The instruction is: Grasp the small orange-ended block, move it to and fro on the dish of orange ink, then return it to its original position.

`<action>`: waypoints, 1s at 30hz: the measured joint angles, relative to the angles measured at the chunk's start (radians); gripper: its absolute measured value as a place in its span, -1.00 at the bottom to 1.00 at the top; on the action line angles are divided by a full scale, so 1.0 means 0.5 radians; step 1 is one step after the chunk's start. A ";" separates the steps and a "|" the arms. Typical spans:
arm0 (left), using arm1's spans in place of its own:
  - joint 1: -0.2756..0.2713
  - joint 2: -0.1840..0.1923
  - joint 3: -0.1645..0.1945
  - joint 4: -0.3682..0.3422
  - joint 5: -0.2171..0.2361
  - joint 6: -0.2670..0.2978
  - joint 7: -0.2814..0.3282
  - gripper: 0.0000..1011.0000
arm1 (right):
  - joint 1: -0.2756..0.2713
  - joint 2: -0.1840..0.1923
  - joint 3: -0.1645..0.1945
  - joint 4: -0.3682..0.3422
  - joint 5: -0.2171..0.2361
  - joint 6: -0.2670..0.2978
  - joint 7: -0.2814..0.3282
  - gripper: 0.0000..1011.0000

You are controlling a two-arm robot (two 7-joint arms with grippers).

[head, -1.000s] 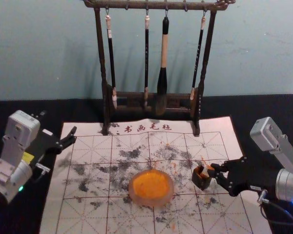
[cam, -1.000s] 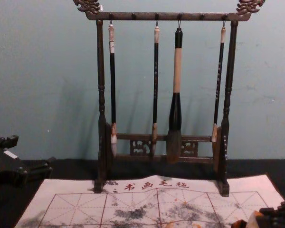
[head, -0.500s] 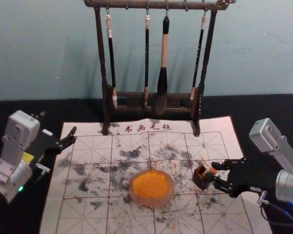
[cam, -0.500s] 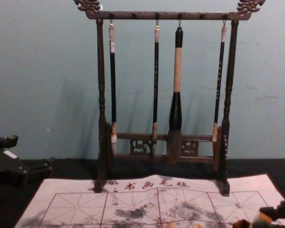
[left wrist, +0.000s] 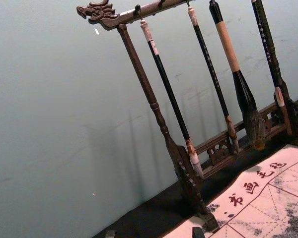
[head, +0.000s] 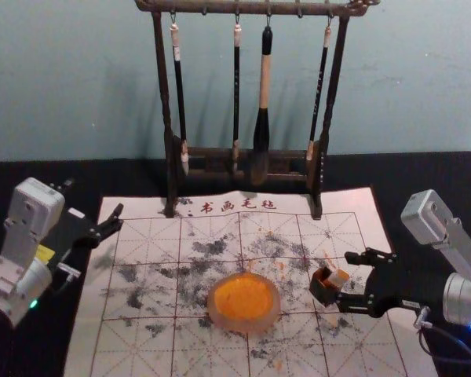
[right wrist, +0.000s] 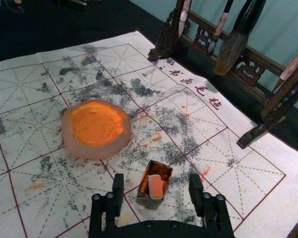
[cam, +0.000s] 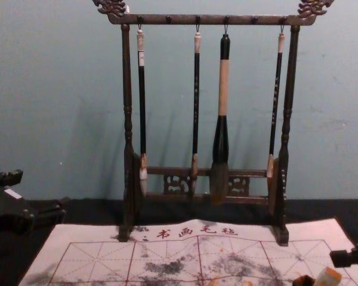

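On the mat (head: 141, 349), our block (right wrist: 156, 186) leans upward in its box (right wrist: 161, 169), likely for easy grasping; our right gripper (head: 345, 279) spreads around it, our left gripper (cam: 42, 189) parked leftward, spread.

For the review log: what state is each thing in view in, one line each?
Right tool: open, fingers spread either side of the block.
Left tool: open, off to the left.
Block: ungripped, tilted, leaning out over the box's rim.
Box: open-topped, on the mat.
Dish: uncovered, holding orange ink.
Mat: spread out, stained black and orange.
Rack: upright.
Four brushes: hanging.
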 joint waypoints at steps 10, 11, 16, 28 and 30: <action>0.000 0.000 0.000 0.000 0.000 0.000 0.000 0.98 | -0.007 0.000 0.008 -0.008 -0.001 -0.024 -0.011 0.98; 0.000 0.000 0.000 0.000 0.000 0.000 0.000 0.98 | -0.016 -0.003 0.016 -0.016 -0.002 -0.041 -0.023 0.98; 0.000 0.000 0.000 0.000 0.000 0.000 0.000 0.98 | -0.046 -0.028 0.069 -0.059 0.016 -0.074 -0.086 0.98; 0.000 0.000 0.000 0.000 0.000 0.000 0.000 0.98 | -0.227 -0.285 0.338 -0.165 -0.130 -0.264 -0.758 0.98; 0.000 0.000 0.000 0.000 0.000 0.000 0.000 0.98 | -0.240 -0.315 0.349 -0.152 -0.205 -0.283 -0.864 0.98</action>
